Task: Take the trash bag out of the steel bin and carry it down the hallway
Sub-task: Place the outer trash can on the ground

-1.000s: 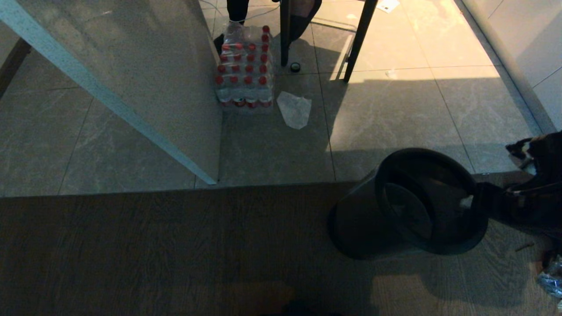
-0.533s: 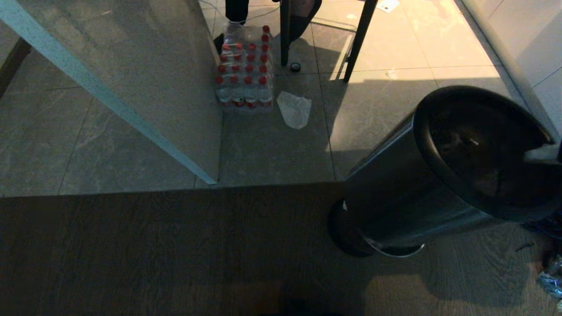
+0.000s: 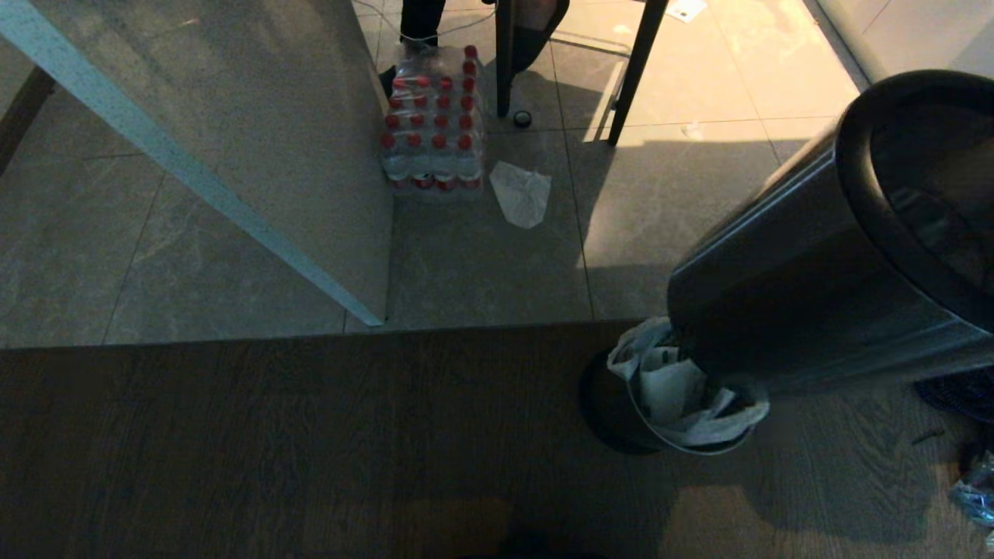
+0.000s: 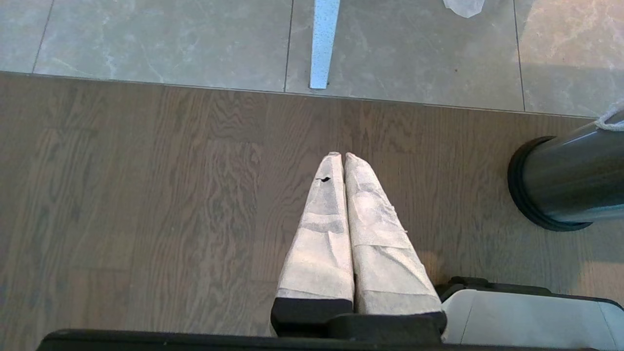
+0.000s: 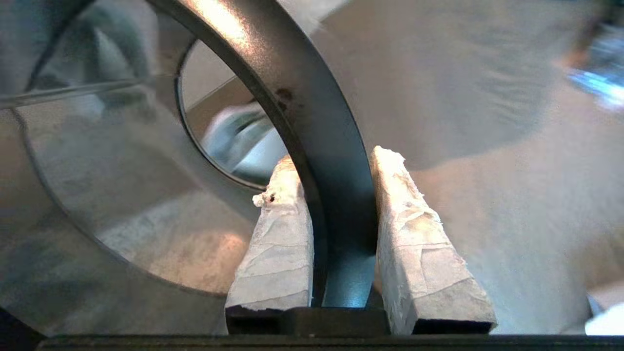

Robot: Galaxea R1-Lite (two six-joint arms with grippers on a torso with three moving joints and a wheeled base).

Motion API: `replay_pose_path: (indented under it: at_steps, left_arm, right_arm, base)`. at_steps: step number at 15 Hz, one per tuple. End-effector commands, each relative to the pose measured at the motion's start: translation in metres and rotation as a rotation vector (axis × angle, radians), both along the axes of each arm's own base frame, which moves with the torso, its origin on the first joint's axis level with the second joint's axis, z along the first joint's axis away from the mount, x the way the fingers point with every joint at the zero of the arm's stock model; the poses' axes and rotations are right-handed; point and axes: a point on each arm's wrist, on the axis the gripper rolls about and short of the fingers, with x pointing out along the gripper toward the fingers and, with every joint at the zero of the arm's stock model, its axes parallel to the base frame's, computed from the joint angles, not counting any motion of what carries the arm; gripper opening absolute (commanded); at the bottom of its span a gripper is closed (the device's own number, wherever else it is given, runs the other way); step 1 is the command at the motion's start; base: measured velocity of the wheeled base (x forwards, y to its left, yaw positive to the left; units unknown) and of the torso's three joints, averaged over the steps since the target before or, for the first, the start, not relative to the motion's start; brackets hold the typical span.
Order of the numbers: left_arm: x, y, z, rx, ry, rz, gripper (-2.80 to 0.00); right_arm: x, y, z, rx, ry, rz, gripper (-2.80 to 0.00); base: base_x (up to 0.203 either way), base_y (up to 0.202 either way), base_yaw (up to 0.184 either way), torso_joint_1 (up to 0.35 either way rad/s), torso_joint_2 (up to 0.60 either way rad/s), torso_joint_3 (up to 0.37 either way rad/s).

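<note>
The right end effector point(image 5: 336, 170) is pinching the rim of the steel bin point(image 3: 808, 256), holding it tilted over the trash bag point(image 3: 683, 392) sitting in the lower bin on the wooden floor point(image 3: 311, 442). The left end effector point(image 4: 343, 156) is hanging pressed together above that floor

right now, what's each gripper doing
left gripper: shut, empty, parked over the wood floor.
right gripper: shut on the rim of the steel bin, holding it tilted above the trash bag.
</note>
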Motion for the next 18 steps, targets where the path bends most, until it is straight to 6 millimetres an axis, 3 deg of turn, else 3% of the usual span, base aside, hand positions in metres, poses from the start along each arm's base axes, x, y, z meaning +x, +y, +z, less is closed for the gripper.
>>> replay_pose_path:
  at_steps: [1, 6, 8, 11, 18]
  left_arm:
    - [0.0, 0.0, 0.0, -0.001, -0.001, 0.001, -2.8]
    - [0.0, 0.0, 0.0, -0.001, -0.001, 0.001, -2.8]
    - [0.0, 0.0, 0.0, -0.001, -0.001, 0.001, -2.8]
    - [0.0, 0.0, 0.0, -0.001, -0.001, 0.001, -2.8]
    - [0.0, 0.0, 0.0, -0.001, -0.001, 0.002, -2.8]
  right_arm:
    - [0.003, -0.017, -0.007, 0.013, 0.02, -0.119, -2.8]
    - [0.02, -0.087, -0.035, 0.042, 0.013, -0.315, -2.8]
    - [0.032, -0.126, -0.07, 0.076, 0.104, -0.273, -2.8]
    - [0.056, -0.168, -0.121, 0.075, 0.165, -0.187, -2.8]
    - [0.112, -0.234, -0.257, 0.15, 0.27, -0.086, -2.8]
  base:
    - [0.0, 0.0, 0.0, 0.0, 0.0, 0.0]
    - [0.0, 0.0, 0.0, 0.0, 0.0, 0.0]
    - [0.0, 0.0, 0.0, 0.0, 0.0, 0.0]
    - [0.0, 0.0, 0.0, 0.0, 0.0, 0.0]
    - [0.0, 0.0, 0.0, 0.0, 0.0, 0.0]
